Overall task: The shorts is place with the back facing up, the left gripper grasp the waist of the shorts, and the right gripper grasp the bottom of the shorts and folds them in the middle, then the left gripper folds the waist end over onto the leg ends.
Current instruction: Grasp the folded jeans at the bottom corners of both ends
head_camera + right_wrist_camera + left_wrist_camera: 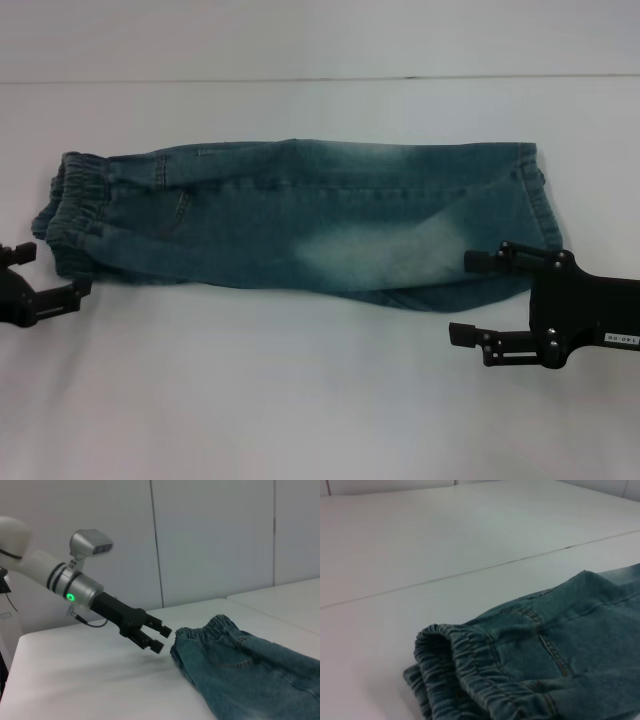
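Observation:
The blue denim shorts (300, 225) lie flat on the white table (300, 400), folded lengthwise, with the elastic waist (70, 205) at the left and the leg ends (520, 215) at the right. My left gripper (58, 268) is open just off the near corner of the waist, with nothing between its fingers. The right wrist view shows this left gripper (164, 638) a short gap from the waistband (215, 627). My right gripper (462, 297) is open beside the front edge of the leg ends and holds nothing. The gathered waistband (455, 665) is at the bottom of the left wrist view.
A seam (300, 78) crosses the table behind the shorts. Bare white table surface (250, 390) runs in front of the shorts between the two grippers. A panelled wall (210, 540) stands beyond the table.

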`<state>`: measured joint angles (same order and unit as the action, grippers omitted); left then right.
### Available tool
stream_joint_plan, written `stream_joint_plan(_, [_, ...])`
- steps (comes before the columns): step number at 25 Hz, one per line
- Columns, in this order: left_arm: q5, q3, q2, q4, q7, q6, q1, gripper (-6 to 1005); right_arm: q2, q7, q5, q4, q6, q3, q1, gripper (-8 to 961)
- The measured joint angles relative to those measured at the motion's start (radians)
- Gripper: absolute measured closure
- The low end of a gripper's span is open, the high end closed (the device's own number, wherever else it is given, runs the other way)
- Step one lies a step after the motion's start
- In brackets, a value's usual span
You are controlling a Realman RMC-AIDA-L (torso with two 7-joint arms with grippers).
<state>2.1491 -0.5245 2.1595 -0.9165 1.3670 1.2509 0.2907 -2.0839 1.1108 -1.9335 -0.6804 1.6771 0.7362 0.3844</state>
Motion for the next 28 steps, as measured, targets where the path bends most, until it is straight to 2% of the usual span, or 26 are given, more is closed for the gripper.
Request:
stream_joint_plan(13, [0.028,-0.023,-0.019,0.09,-0.035,-0.112,0.064,67,-0.001,0.013,0.001,0.008,-0.003,0.011,0.011,29])
stream_joint_plan(19, [0.025,-0.018,-0.02,0.082,-0.05,-0.11,0.065,161,-0.002,0.013,0.001,0.022,-0.008,0.017,0.016,30])
stream_joint_plan(24, [0.021,-0.016,-0.02,0.081,-0.069,-0.116,0.067,377,-0.002,0.013,0.001,0.034,-0.023,0.018,0.023,31])
stream_joint_plan(28, [0.025,-0.02,-0.02,0.087,-0.077,-0.121,0.074,636,-0.002,0.014,0.001,0.045,-0.023,0.019,0.027,31])
